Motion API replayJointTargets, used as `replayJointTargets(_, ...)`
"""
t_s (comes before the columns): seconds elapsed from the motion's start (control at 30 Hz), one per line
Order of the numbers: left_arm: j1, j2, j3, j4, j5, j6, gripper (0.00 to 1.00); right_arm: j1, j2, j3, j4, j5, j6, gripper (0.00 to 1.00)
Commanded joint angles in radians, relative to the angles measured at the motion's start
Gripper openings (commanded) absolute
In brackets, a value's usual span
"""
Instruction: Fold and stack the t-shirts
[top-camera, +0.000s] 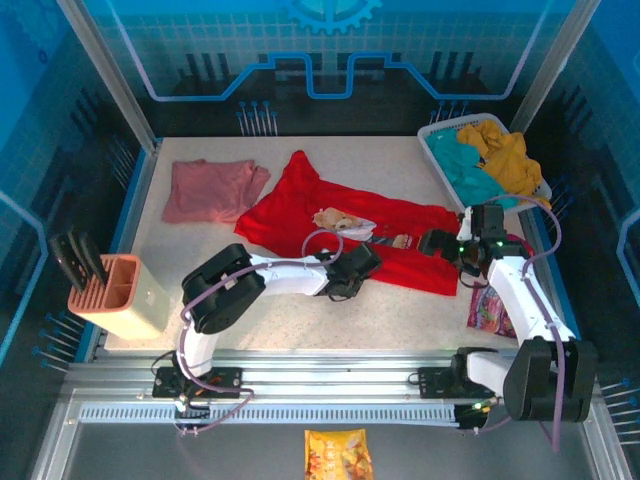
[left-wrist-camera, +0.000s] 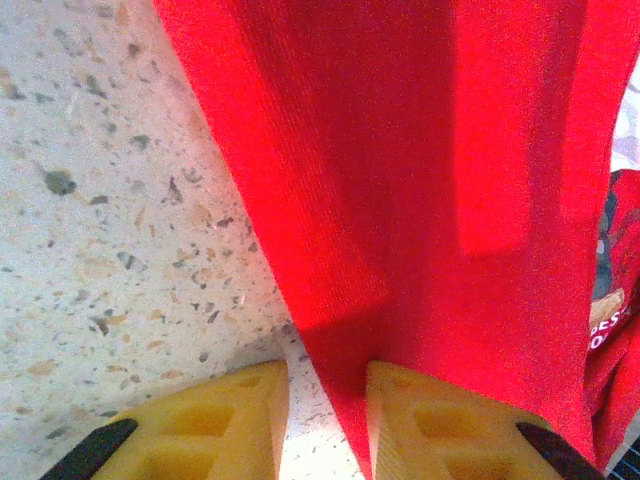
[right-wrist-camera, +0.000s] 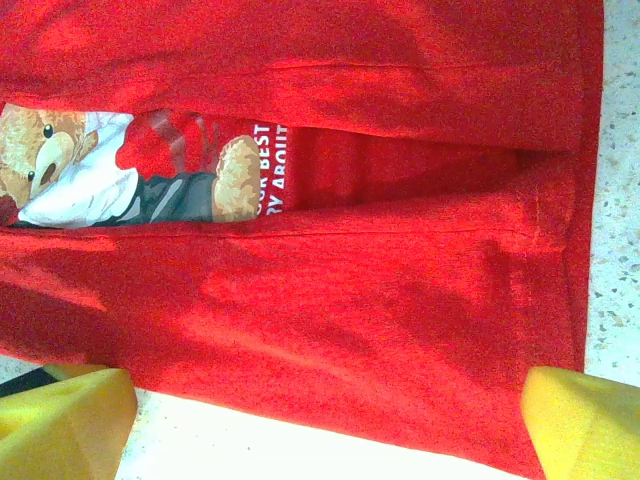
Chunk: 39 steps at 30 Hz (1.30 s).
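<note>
Bright, even light falls from overhead onto the table (top-camera: 385, 170), tinted blue by the surrounding walls. The red t-shirt (top-camera: 285, 215) is so saturated that its folds almost wash out. In the left wrist view a soft-edged shadow crosses the shirt, and the left jaws below it are blurred. In the right wrist view the table below the shirt glares white.

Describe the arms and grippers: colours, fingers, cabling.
White links and bulky black joint housings on the left arm and right arm, with a lilac cable looping along each. The left gripper and right gripper have black bodies and chunky yellow fingers; the left pair show hollow moulded pockets.
</note>
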<state>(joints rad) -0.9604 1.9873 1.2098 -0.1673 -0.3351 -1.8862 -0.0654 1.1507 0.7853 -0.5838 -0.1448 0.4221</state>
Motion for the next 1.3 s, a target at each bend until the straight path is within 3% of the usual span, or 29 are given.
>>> replayJointTargets(0.0, 0.010, 0.062, 0.023, 0.028, -0.047, 0.002, 0.26, -0.016, -0.016, -0.003, -0.012, -0.030, -0.016, 1.00)
replayJointTargets(0.1, 0.021, 0.067, 0.022, 0.052, -0.035, 0.015, 0.28, -0.019, -0.016, 0.001, -0.017, -0.036, -0.020, 1.00)
replayJointTargets(0.27, 0.022, 0.061, 0.027, 0.067, -0.027, 0.021, 0.44, -0.023, -0.023, 0.000, -0.022, -0.038, -0.023, 1.00)
replayJointTargets(0.37, 0.024, 0.060, 0.046, 0.040, -0.035, 0.021, 0.44, -0.024, -0.025, -0.006, -0.021, -0.042, -0.026, 1.00)
replayJointTargets(0.6, 0.041, 0.085, 0.061, 0.053, -0.015, 0.021, 0.32, -0.030, -0.025, -0.009, -0.021, -0.045, -0.028, 1.00)
replayJointTargets(1.17, 0.064, 0.120, 0.099, 0.019, -0.006, 0.057, 0.23, -0.040, -0.014, -0.012, -0.008, -0.059, -0.033, 1.00)
replayJointTargets(1.27, 0.073, 0.115, 0.102, 0.016, -0.002, 0.099, 0.17, -0.040, -0.013, -0.011, -0.009, -0.061, -0.033, 1.00)
